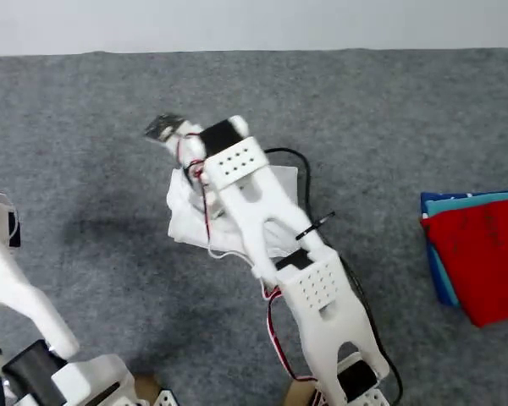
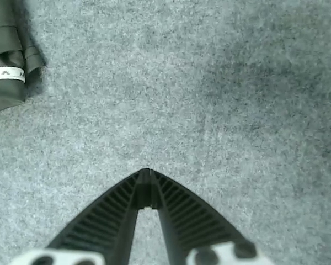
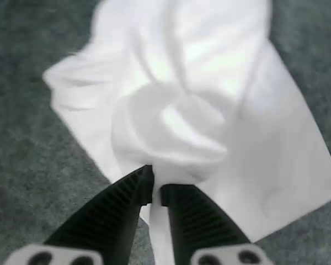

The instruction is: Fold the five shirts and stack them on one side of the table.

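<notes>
A crumpled white shirt (image 1: 186,211) lies on the grey table near the middle. My right arm (image 1: 245,178) stretches over it from the front. In the right wrist view my right gripper (image 3: 154,185) is shut on a fold of the white shirt (image 3: 209,110), with the cloth bunched up just past its tips. A stack of folded shirts (image 1: 483,254), red on top of blue and teal, sits at the table's right edge. My left gripper (image 2: 149,175) is shut on nothing, over bare table. A rumpled dark shirt (image 2: 8,61) lies a little beyond it.
The left arm (image 1: 17,296) stands at the table's left edge. Grey felt table (image 1: 389,127) stretches bare between the white shirt and the folded stack, and along the back.
</notes>
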Robot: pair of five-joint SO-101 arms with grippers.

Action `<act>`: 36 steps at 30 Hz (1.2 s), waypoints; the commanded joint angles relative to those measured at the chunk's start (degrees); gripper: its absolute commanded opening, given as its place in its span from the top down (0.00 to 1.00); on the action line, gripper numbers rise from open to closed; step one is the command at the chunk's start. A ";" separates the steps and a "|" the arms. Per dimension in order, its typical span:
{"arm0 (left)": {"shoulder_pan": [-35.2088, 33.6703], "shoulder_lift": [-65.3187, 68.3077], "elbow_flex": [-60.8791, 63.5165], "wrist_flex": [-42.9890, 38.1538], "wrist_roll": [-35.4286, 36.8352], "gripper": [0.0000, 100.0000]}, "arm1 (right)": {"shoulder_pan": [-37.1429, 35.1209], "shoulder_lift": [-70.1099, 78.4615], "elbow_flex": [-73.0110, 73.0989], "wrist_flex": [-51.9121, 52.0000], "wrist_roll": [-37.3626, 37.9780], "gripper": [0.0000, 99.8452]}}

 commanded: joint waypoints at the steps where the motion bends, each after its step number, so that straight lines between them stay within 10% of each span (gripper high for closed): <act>1: 1.85 -2.02 -0.04 -1.76 -0.53 1.00 | -4.00 -7.43 -0.35 2.42 2.11 0.99; 10: 8.53 -2.02 -0.04 -1.85 -0.35 1.00 | -12.62 -15.34 16.44 2.33 2.29 0.98; 19: 9.14 -2.02 0.04 -2.73 -0.26 1.00 | -10.33 -24.92 20.04 2.15 1.93 0.74; 36: 8.97 -2.02 0.13 -2.46 -0.26 1.00 | 2.07 -15.34 20.04 -8.22 2.29 0.98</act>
